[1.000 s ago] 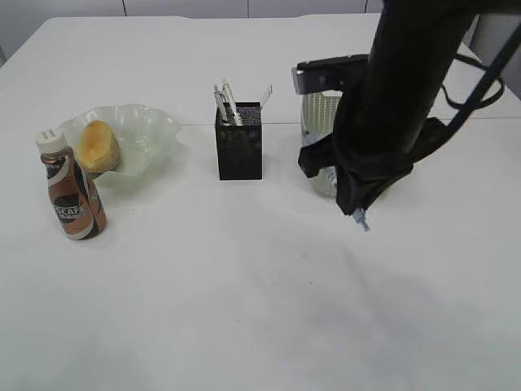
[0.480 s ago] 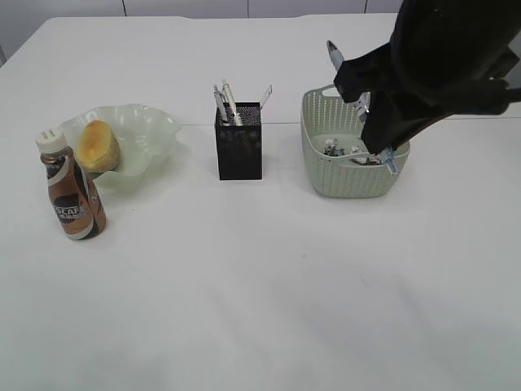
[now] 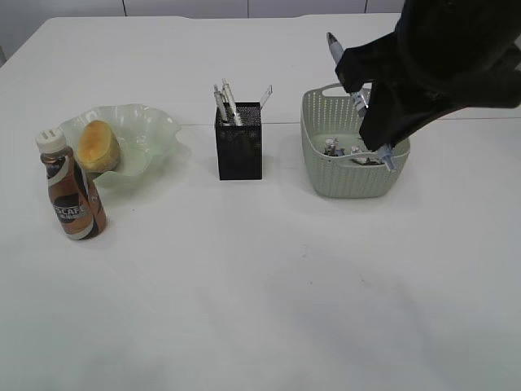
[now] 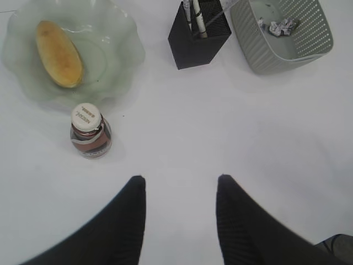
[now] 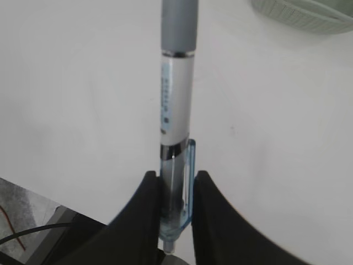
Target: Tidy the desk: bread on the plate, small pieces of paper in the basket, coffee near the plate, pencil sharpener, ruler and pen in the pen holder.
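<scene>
Your right gripper (image 5: 175, 190) has its fingers (image 5: 146, 207) clamped on a pen (image 5: 176, 110), pinching the clear blue clip end while the white barrel and grey grip run straight out toward twelve o'clock in the right wrist view. In the exterior view that arm hangs above the basket (image 3: 350, 175) at the table's two o'clock, with the pen's grey tip poking out toward eleven o'clock from the dark arm and its blue end showing low over the basket's right rim.

Your left gripper (image 4: 179, 193) holds nothing; its fingers (image 4: 132, 204) stand apart over bare table (image 3: 269, 293), and it does not appear in the exterior view.

The basket already holds crumpled small pieces of paper (image 4: 281, 25). Just left of it, at twelve o'clock from the table's middle, stands the pen holder (image 3: 239, 142), with white pens and the clear ruler (image 3: 264, 95) sticking up out of it. You cannot make out a pencil sharpener in any view.

At ten o'clock sits the plate (image 3: 151, 134), and the bread (image 3: 98, 145) rests on it toward its left side. The coffee (image 3: 72, 191) stands upright just in front of the plate at its seven o'clock edge, very close to the rim; contact is unclear.
</scene>
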